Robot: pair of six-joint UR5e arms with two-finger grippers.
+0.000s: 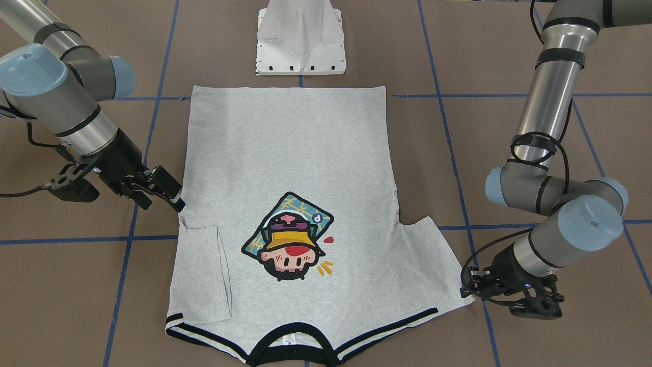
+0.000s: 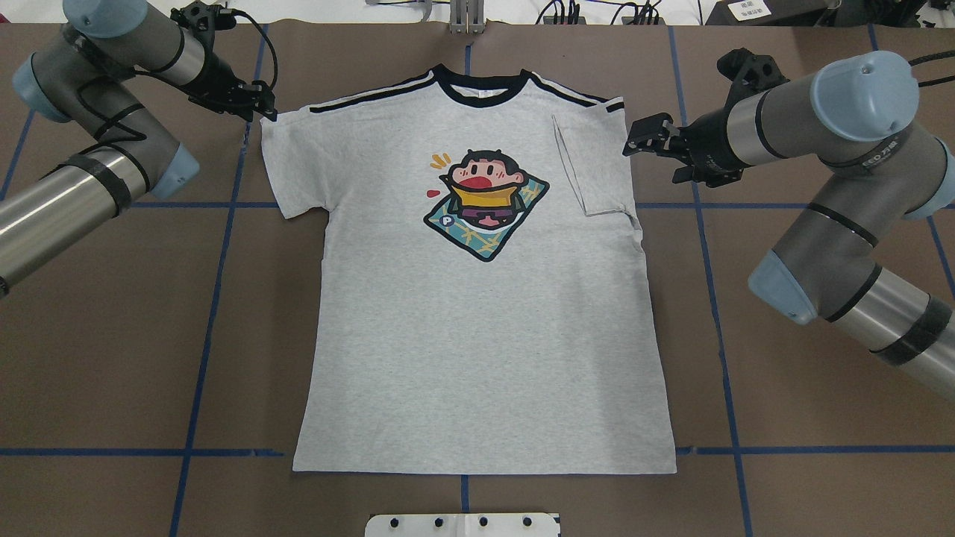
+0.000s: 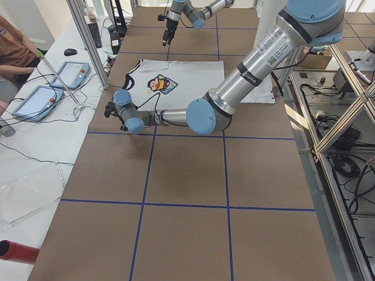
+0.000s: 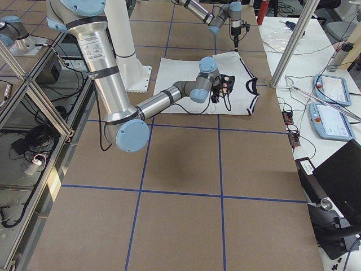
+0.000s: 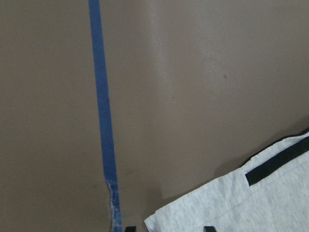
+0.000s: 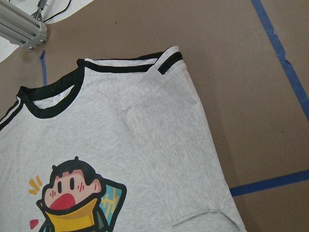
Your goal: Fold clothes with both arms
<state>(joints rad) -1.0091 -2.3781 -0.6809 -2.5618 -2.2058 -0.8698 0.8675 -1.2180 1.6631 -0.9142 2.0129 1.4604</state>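
The grey T-shirt [image 2: 477, 335] lies flat, print up, collar [image 2: 481, 93] at the far side; it also shows in the front view [image 1: 290, 153]. Its sleeve on my right [image 2: 593, 164] is folded in over the body, also in the right wrist view [image 6: 169, 130]. The other sleeve [image 2: 287, 160] lies spread out. My left gripper [image 2: 257, 104] is open at that sleeve's far corner; in the left wrist view its fingertips [image 5: 129, 228] stand apart on either side of the corner [image 5: 251, 203]. My right gripper [image 2: 634, 142] looks open and empty, just beside the folded sleeve's edge.
The white pedestal base [image 1: 301, 38] stands at the shirt's hem side. Blue tape lines [image 2: 216, 298] cross the brown table. An operators' bench with tablets [image 3: 67, 73] and cables runs along the collar side, with a person [image 3: 14, 50] there.
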